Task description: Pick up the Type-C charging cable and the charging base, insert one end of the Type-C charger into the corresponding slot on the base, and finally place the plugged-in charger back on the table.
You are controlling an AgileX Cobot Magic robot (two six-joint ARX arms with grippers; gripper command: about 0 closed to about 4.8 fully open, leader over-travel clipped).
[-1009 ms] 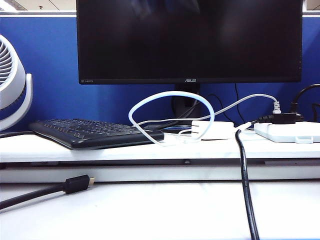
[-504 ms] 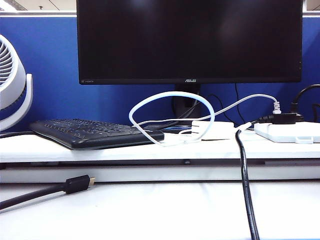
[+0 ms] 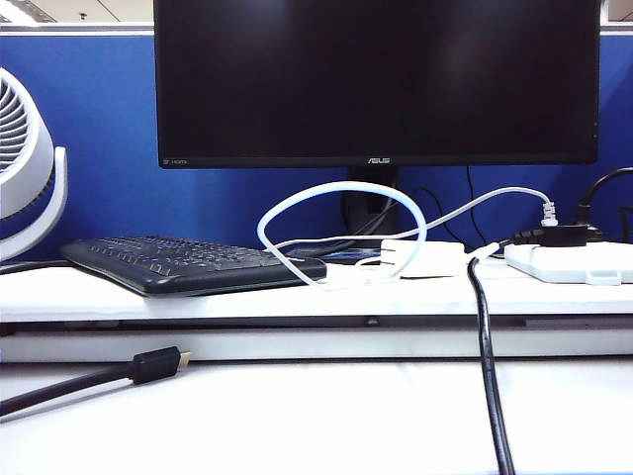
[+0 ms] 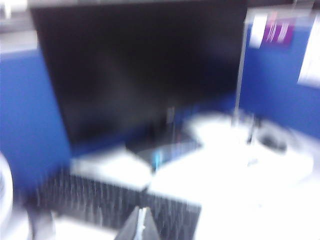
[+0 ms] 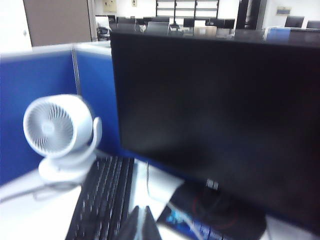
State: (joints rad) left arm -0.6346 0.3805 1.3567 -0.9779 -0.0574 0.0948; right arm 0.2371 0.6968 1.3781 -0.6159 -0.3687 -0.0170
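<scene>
Two things matter to us here, and both sit on the raised shelf of the counter [image 3: 297, 416]: the charging base [image 3: 425, 257], lying flat just right of the keyboard [image 3: 193, 262], and the Type-C charging cable [image 3: 341, 190], whose thin white cord rears up in a loop from beside the base and falls back toward the keyboard's right end. The base's long axis runs left to right across the exterior view, prongs toward the loop.

Neither arm appears in that view. Our left gripper [image 4: 141, 226] shows only as dark closed tips at the edge of a badly blurred wrist picture; our right gripper [image 5: 141, 223] likewise has its jaws together, above the keyboard's end and below the monitor [image 5: 220, 115]. Neither holds anything.

We judge both arms well short of the shelf. The base lies right of centre, so the right arm seems the nearer.
</scene>
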